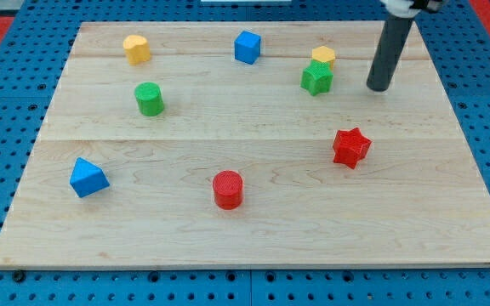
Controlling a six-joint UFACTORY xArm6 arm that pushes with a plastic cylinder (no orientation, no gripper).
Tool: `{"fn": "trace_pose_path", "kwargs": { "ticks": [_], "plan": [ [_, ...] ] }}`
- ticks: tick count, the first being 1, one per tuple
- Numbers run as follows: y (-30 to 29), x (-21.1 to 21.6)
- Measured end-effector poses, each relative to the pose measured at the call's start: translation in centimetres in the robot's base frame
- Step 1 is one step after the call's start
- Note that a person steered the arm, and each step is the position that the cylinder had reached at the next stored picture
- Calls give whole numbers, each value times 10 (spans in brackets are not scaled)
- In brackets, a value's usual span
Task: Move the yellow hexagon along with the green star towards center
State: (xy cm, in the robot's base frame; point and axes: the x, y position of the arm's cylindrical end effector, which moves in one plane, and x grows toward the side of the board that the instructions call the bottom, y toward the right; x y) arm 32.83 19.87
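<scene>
The yellow hexagon [323, 57] sits near the view's top right of the wooden board [253, 229]. The green star [316, 78] lies just below it, touching or nearly touching. My tip [378, 87] rests on the board to the right of the green star, about a block's width or two away, touching no block. The dark rod rises up and to the right from the tip, out of the view's top.
A blue cube [247, 47] and a yellow heart [137, 49] stand along the top. A green cylinder [150, 99] is at the upper left. A blue triangular block [88, 178], a red cylinder [227, 189] and a red star [350, 147] lie lower down.
</scene>
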Motion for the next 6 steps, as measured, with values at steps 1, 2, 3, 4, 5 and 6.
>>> {"fn": "trace_pose_path", "kwargs": {
  "ticks": [1,2,3,4,5,6],
  "plan": [
    [0,-66],
    [-19,-91],
    [-52,-72],
    [-90,-27],
    [-117,23],
    [-84,46]
  ]
}}
